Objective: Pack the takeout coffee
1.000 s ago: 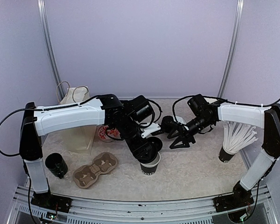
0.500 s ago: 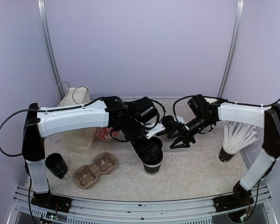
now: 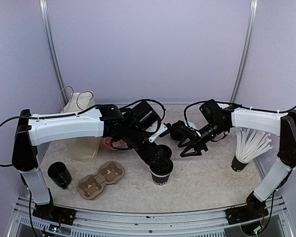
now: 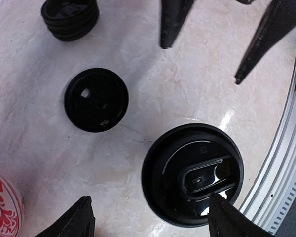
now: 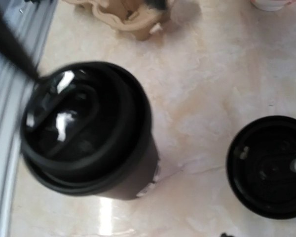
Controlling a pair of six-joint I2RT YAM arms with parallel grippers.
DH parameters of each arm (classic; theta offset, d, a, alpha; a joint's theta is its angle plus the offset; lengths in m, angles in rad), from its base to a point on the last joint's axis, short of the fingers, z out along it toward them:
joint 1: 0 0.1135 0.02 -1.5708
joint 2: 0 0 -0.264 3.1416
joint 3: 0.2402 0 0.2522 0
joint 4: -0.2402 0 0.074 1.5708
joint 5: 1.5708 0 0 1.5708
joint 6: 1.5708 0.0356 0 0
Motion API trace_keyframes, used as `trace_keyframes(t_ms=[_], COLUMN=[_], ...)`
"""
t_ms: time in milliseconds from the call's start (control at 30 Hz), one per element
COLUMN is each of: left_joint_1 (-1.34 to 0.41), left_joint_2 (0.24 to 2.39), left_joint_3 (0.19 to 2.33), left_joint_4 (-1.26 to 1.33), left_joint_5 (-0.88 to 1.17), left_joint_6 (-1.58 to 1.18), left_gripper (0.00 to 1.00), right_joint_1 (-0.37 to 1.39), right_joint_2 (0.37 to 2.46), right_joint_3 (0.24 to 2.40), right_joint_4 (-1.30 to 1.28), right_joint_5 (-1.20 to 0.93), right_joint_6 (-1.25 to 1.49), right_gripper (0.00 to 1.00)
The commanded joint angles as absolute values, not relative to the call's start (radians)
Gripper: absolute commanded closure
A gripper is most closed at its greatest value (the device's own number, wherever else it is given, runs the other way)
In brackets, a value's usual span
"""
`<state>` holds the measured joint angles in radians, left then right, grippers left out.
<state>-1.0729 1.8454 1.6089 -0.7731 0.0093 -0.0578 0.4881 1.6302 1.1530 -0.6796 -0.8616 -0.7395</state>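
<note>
Small black paper cup (image 3: 161, 177), round black lid (image 4: 192, 181) fitted, stands upright on the marbled table (image 3: 202, 182), front centre. Left hand (image 3: 159, 159) directly above it, fingers spread wide, holding nothing. Right hand (image 3: 188, 152) nearby, parted, empty.

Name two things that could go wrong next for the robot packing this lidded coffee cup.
1. The left fingers straddle the lidded cup off-centre; closing might tip it or pop the lid.
2. The cup stands near the table's front rail, so a nudge could push it off.
</note>
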Motion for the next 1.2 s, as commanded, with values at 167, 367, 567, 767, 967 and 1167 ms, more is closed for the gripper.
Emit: trace_keyframes(t_ms=[167,367,567,767,967,1167], left_joint_1=[-1.014,-1.005,-0.996,-0.998,-0.999,-1.002], left_joint_2=[1.628,1.584,1.558,1.563,1.570,1.581], left_joint_3=[1.328,1.195,1.123,1.098,1.078,1.065], left_joint_4=[-0.452,-0.353,-0.293,-0.265,-0.242,-0.236], left_joint_5=[0.033,0.042,0.097,0.129,0.149,0.155], left_joint_6=[-0.375,-0.511,-0.554,-0.555,-0.552,-0.551], left_gripper=[0.27,0.36,0.43,0.42,0.42,0.43], right_joint_1=[0.548,0.650,0.724,0.777,0.825,0.871], right_joint_2=[1.561,1.582,1.606,1.629,1.632,1.637], right_joint_3=[1.145,1.156,1.203,1.238,1.248,1.248], right_joint_4=[-0.731,-0.678,-0.689,-0.690,-0.672,-0.669], right_joint_5=[-0.852,-0.727,-0.663,-0.582,-0.474,-0.406], right_joint_6=[-0.606,-0.597,-0.615,-0.617,-0.606,-0.608], right_gripper=[0.39,0.39,0.37,0.36,0.37,0.40])
